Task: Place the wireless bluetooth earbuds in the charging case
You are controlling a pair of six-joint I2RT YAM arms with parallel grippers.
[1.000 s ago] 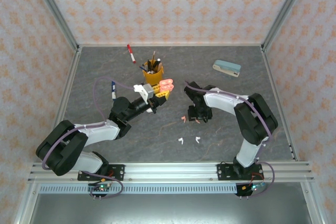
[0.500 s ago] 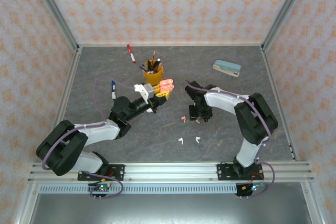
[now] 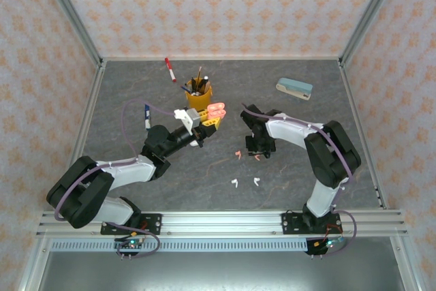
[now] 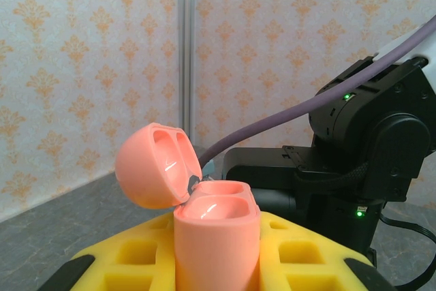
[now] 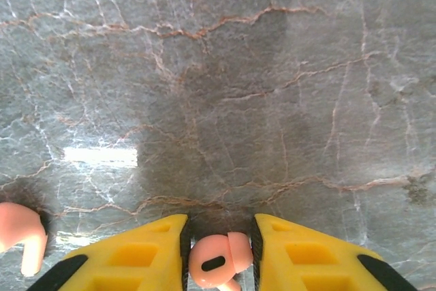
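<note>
Narrowed since earlier, right jaws pinch a pink earbud (image 5: 216,264); left jaws grip the open case (image 4: 216,243).

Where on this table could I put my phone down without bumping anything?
The far middle, between the pencil cup and the teal case, is bare; so is the far-left corner beside the red marker. The centre is crowded: the left gripper with the pink case, the right gripper around a pink earbud, its twin beside, the white earbuds nearer.
</note>
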